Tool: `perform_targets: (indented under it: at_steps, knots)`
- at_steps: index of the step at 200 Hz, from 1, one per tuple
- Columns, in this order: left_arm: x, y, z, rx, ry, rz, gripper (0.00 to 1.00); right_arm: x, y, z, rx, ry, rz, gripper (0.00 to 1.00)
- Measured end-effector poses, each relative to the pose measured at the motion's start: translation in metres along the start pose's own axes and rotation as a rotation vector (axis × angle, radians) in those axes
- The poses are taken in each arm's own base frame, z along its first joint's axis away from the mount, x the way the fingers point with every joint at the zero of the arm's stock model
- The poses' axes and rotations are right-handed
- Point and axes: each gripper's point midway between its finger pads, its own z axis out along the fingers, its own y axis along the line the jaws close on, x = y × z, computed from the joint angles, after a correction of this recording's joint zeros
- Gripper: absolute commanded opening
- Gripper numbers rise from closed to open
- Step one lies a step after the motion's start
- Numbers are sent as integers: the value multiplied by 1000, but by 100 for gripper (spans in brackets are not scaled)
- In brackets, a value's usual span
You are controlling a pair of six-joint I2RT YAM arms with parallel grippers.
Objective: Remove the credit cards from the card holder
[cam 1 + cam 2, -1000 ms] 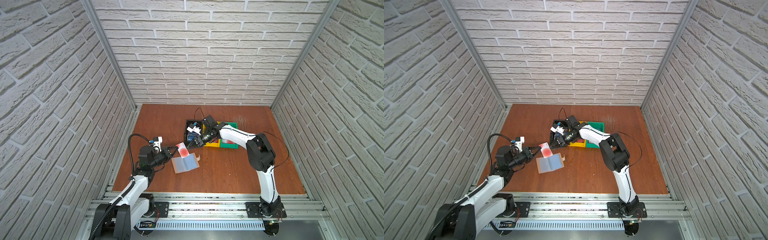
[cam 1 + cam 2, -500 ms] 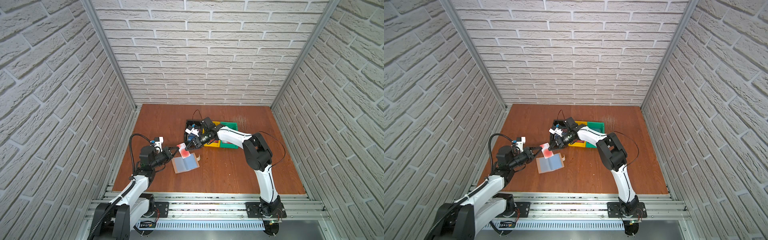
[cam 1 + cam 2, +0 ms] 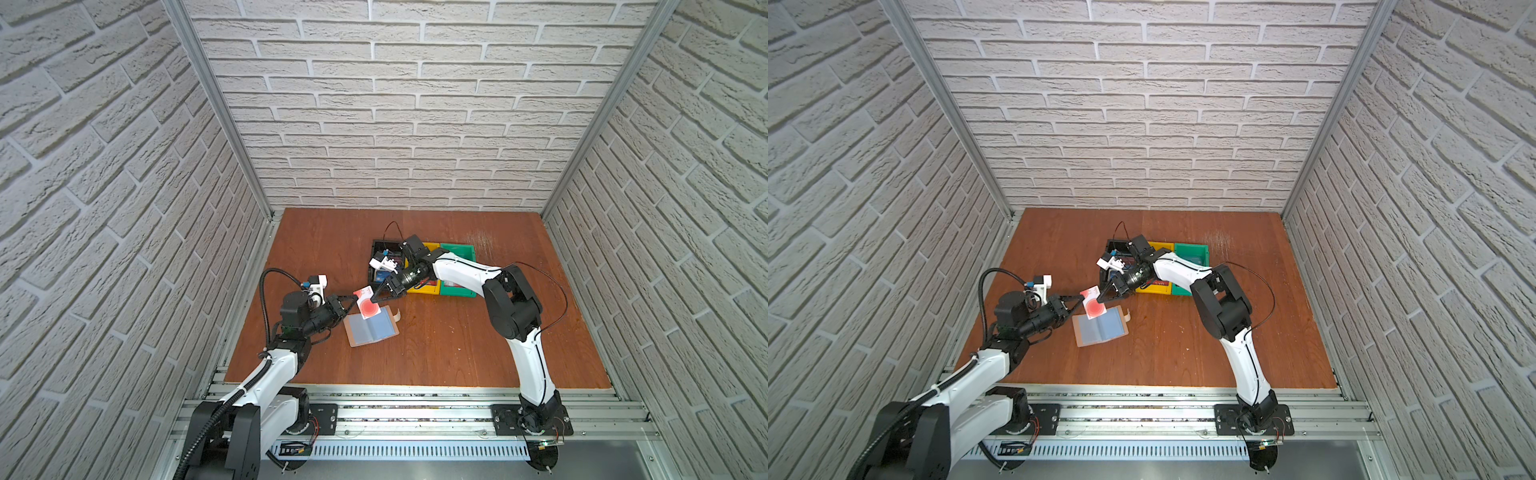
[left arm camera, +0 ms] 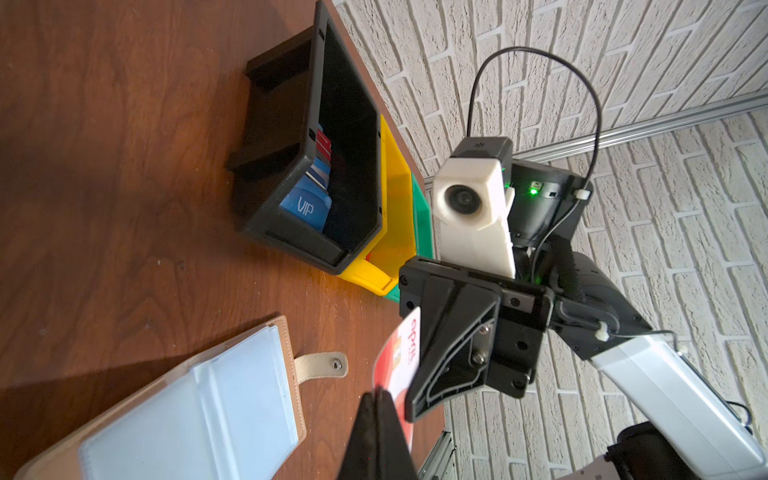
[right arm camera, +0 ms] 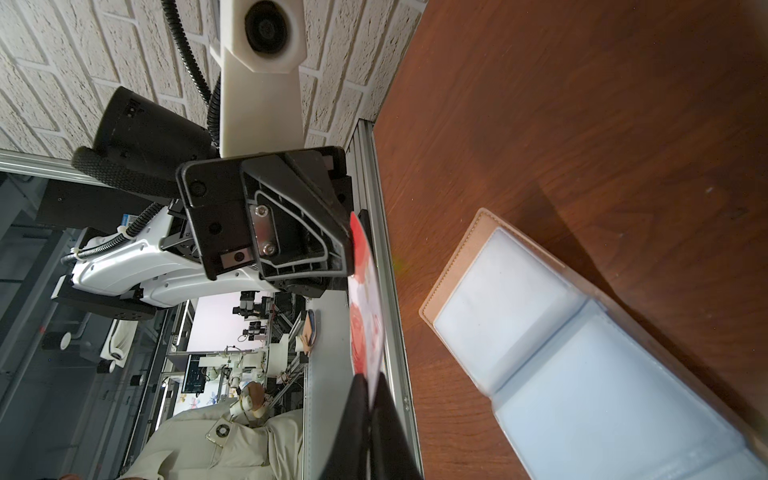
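The right gripper [image 3: 373, 298] has swung over from the black bin [image 4: 270, 137] and closed on the red and white card [image 3: 369, 308], which the left gripper [image 3: 354, 301] still pinches. This is likely a handover toward the bin, where other cards [image 4: 305, 205] lie. The card hangs tilted between both tips, over the far edge of the open holder [image 3: 372, 332], a little left of the table's [image 3: 457, 332] middle.
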Motion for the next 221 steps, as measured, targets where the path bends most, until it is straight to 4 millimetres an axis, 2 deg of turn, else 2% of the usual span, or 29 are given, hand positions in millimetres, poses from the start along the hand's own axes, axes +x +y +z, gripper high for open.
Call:
perform_targets:
  at_steps: [95,124,154,190,221]
  knots:
    - [9,-1,-6,-21,27,25,9,11,10,-9,90,69,-68,6]
    - [10,9,-7,-63,23,5,22,22,7,-13,110,97,-42,5]
    - [11,14,-7,-82,24,0,23,30,3,-19,148,124,-28,6]
    - [12,21,-7,-114,33,-2,23,36,3,-42,305,166,-68,6]
    - [14,33,-3,-166,55,-17,22,38,14,-83,563,187,-172,5]
